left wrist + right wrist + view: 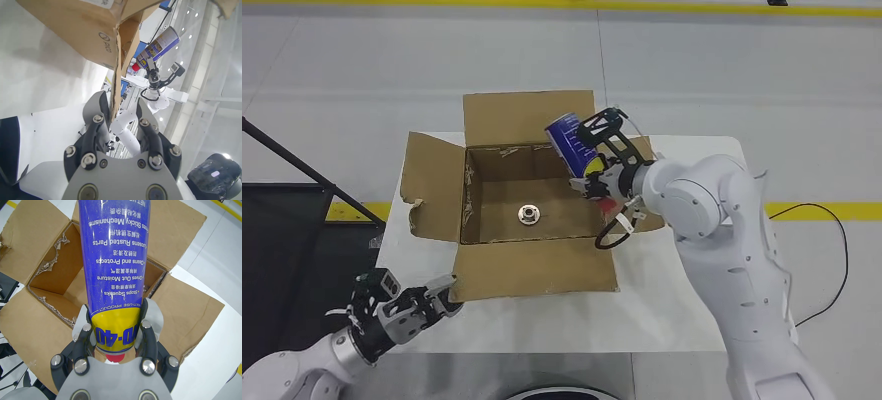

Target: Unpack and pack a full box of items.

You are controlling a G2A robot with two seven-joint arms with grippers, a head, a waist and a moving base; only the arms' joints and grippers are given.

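While the right gripper (116, 311) clamps the spray can (570, 140) tight, tilted over the two o'clock corner of the box (470, 200), the left gripper (122, 106) sits wide at seven o'clock, the front flap (537, 270) corner between its fingers. A metal ring (530, 213) lies on the box floor.

From above the arms: looks steeply down, from well off, onto the table (672, 300) and the open box (532, 270). From just behind the left gripper (121, 102): faces about level, close along the box's edge, toward the right arm. From just behind the right gripper (116, 311): faces down along the spray can (113, 256) into the box. Common to all three: box and spray can.
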